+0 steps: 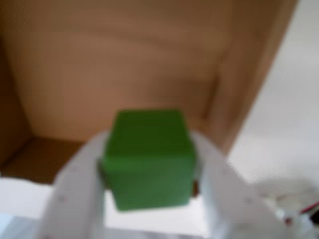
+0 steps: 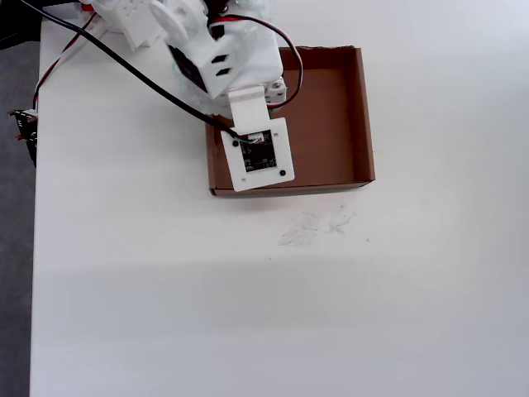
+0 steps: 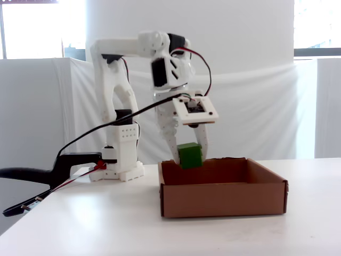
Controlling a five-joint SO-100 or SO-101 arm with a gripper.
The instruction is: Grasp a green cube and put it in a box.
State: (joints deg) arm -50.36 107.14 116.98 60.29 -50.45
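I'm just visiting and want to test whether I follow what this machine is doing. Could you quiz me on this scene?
1. True or false: the green cube already rests on the floor of the box.
2. What holds the cube? A) the gripper B) the table C) the box wall
3. Fill in: in the fixed view, the cube hangs above the box's ____ side.

Key: 1 false, it is held above the rim; 2 A; 3 left.

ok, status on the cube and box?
End effector shut on cube. Cube held above box, over its left part in the fixed view, not yet released. Box floor bare, nothing in the way.
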